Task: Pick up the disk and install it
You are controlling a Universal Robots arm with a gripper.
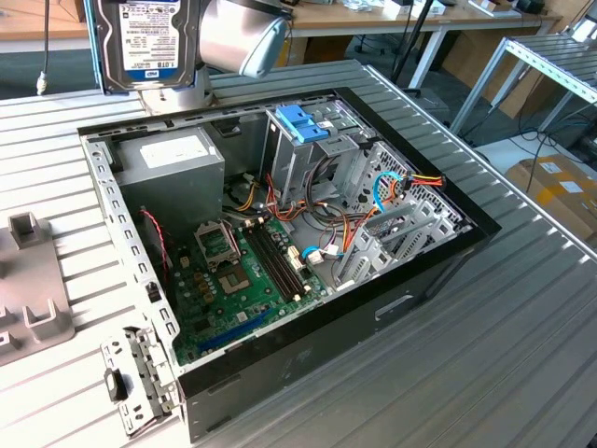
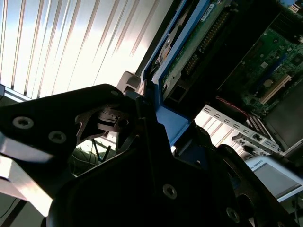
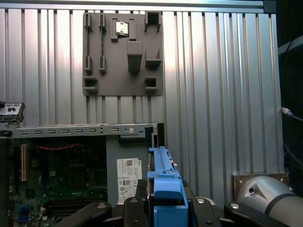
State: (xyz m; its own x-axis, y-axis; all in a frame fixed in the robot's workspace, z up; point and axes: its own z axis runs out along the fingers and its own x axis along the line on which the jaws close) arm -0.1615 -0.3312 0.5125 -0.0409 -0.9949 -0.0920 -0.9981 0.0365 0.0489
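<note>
Disk (image 1: 149,42) — one, gripped by tool (image 3: 165,210), one open case (image 1: 308,359)

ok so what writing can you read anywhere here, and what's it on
On the disk, held in the gripper: a printed label, too small to read.
On the power supply: a white sticker, print blurred.
On the cardboard box: white labels, unreadable.
No text here can be quoted.
</note>
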